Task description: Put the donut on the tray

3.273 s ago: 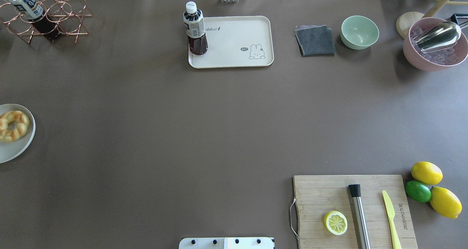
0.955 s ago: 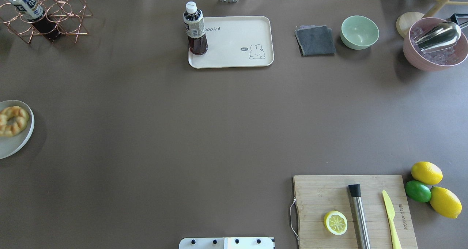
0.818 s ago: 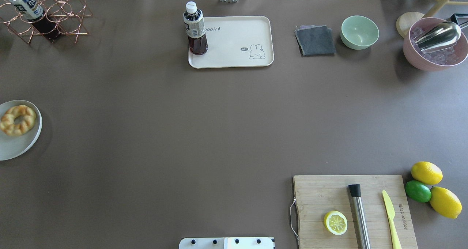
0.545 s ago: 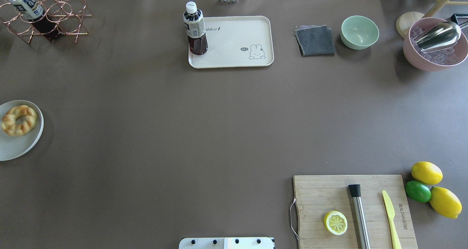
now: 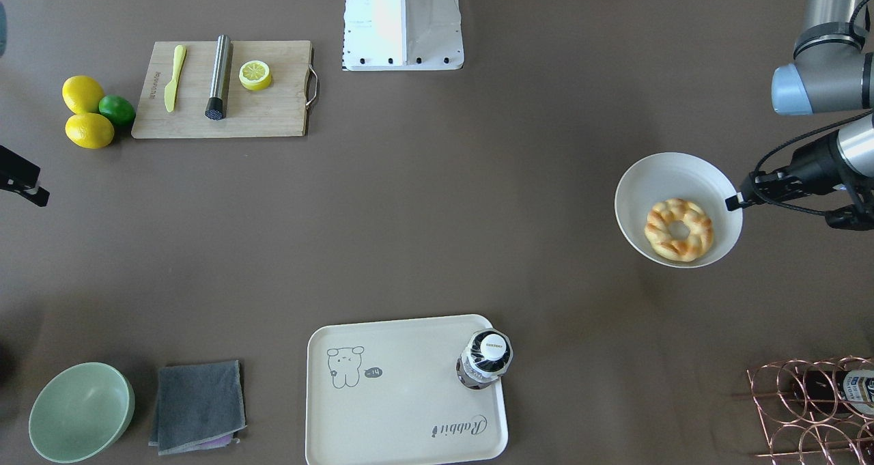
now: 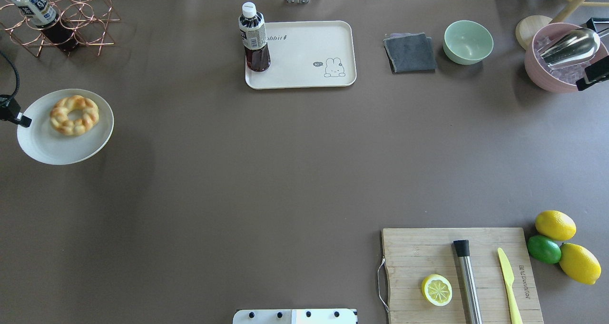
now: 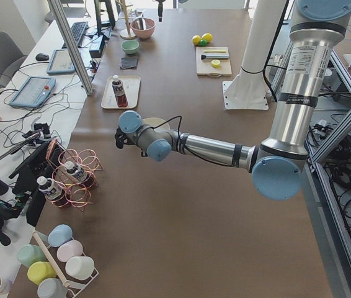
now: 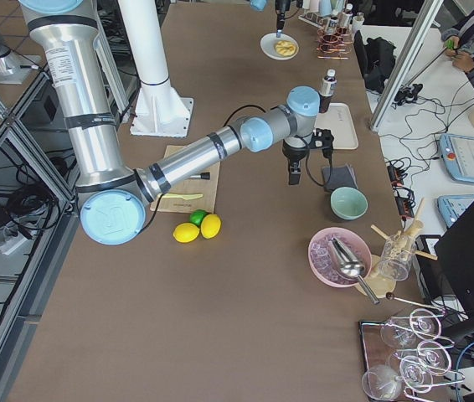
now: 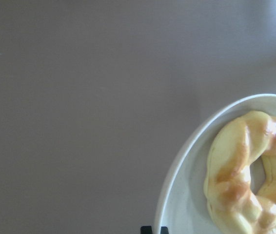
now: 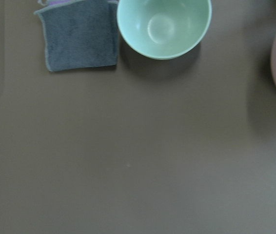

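Observation:
The golden-brown braided donut (image 6: 74,115) lies in a round white bowl (image 6: 57,145) that hangs above the table at the left. My left gripper (image 6: 20,120) is shut on the bowl's rim. The donut (image 5: 679,229) and the left gripper (image 5: 734,201) also show in the front view, and the donut (image 9: 247,175) in the left wrist view. The cream tray (image 6: 304,62) with the rabbit drawing lies at the far middle, well to the right of the bowl. My right gripper (image 6: 592,76) shows only partly at the right edge by the pink bowl; I cannot tell whether it is open or shut.
A dark drink bottle (image 6: 253,38) stands on the tray's left corner. A copper wire rack (image 6: 71,19) is at the far left. A grey cloth (image 6: 410,53), a green bowl (image 6: 468,42) and a pink ice bowl (image 6: 561,62) lie at the far right. A cutting board (image 6: 428,252) is at the near right.
The bowl with the donut has risen and moved right and toward the far side, with my left gripper now showing at its rim. My right gripper has come into view at the right edge.

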